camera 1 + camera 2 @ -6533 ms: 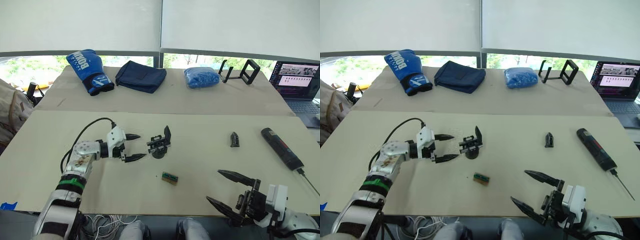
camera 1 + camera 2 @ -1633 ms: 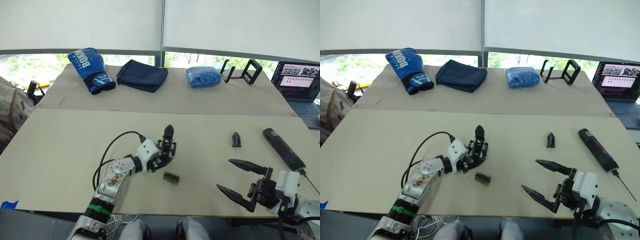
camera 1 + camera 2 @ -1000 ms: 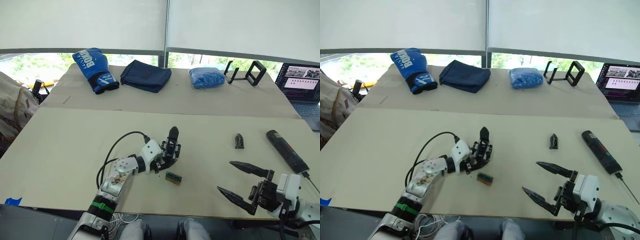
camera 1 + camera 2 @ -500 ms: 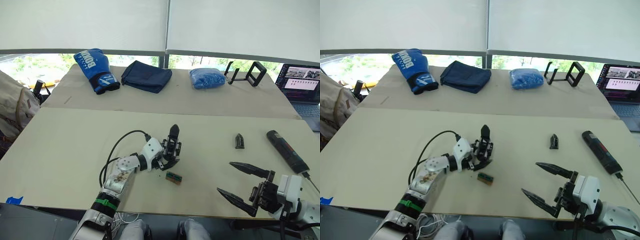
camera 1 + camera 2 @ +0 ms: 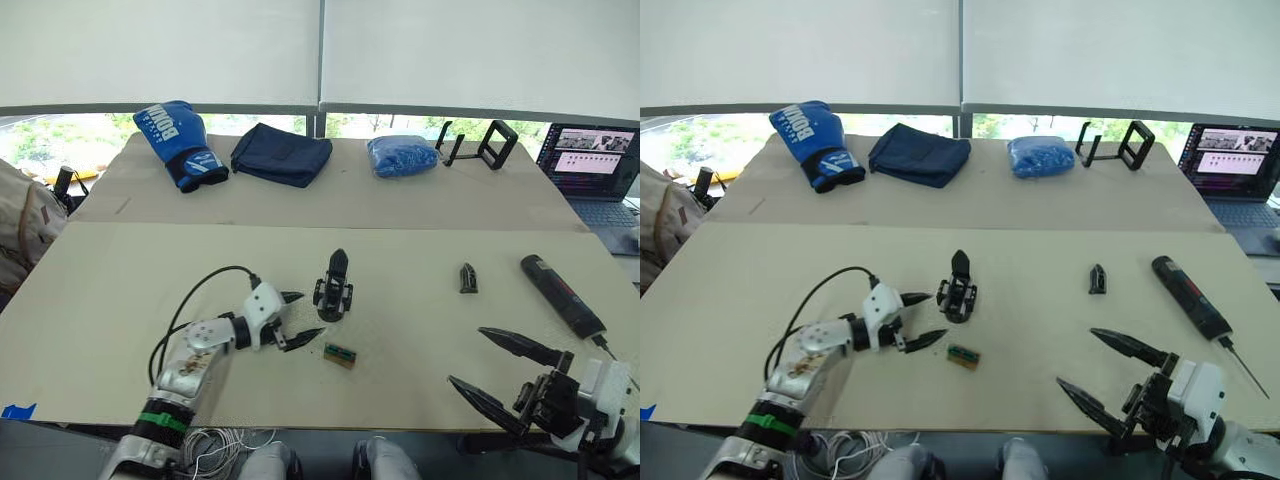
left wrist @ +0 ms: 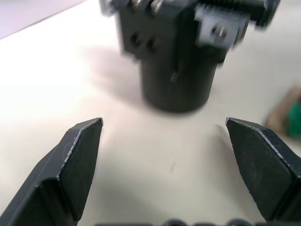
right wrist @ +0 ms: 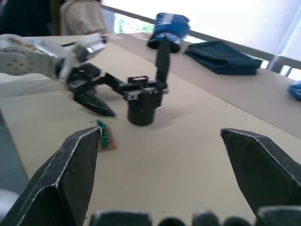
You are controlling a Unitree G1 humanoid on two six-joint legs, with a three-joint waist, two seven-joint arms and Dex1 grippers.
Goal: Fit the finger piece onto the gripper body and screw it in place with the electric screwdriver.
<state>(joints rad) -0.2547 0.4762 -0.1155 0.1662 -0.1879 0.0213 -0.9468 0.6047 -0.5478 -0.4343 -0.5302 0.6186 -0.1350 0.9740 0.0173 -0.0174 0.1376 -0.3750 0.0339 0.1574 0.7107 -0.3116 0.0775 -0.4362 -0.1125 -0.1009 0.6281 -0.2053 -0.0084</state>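
Observation:
The gripper body (image 5: 333, 288) stands upright on its round barrel near the middle of the near table, one black finger pointing up. My left gripper (image 5: 297, 318) is open just to its left, with nothing between its fingers (image 6: 80, 155), and the body (image 6: 176, 56) stands a short way beyond the tips. The finger piece (image 5: 467, 278) lies alone further right. The electric screwdriver (image 5: 560, 294) lies near the table's right edge, bit towards me. My right gripper (image 5: 468, 358) hangs open and empty at the front right, facing the body (image 7: 143, 96).
A small green-brown block (image 5: 339, 355) lies just in front of the gripper body. On the far table are a blue boxing glove (image 5: 178, 140), a dark pouch (image 5: 281, 154), a blue bag (image 5: 402, 156), a black stand (image 5: 480, 144) and a laptop (image 5: 594, 160).
My left gripper, which was open at the gripper body, has drawn back to the left. The body is left standing upright. The right gripper has risen slightly.

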